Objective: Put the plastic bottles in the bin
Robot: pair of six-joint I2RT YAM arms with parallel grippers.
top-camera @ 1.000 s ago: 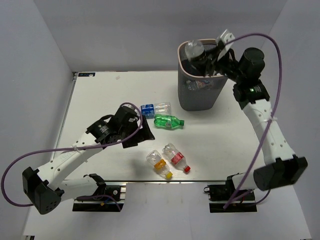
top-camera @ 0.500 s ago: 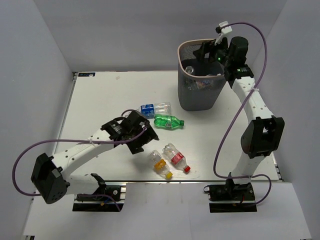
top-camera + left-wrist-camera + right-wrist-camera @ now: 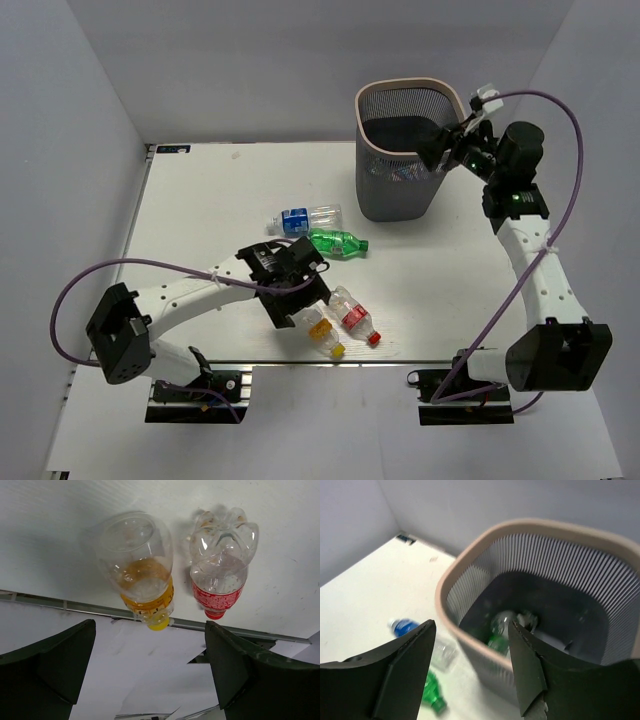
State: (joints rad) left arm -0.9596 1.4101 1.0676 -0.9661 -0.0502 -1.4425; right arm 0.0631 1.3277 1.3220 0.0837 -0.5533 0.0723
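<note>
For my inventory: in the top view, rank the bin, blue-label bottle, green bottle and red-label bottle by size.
Largest: the bin.
Next: the blue-label bottle, slightly longer than the others.
The green bottle and red-label bottle look alike; unranked.

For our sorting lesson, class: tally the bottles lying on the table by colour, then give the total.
Blue-labelled bottle: 1
Green bottle: 1
Yellow-labelled bottle: 1
Red-labelled bottle: 1
Total: 4
</note>
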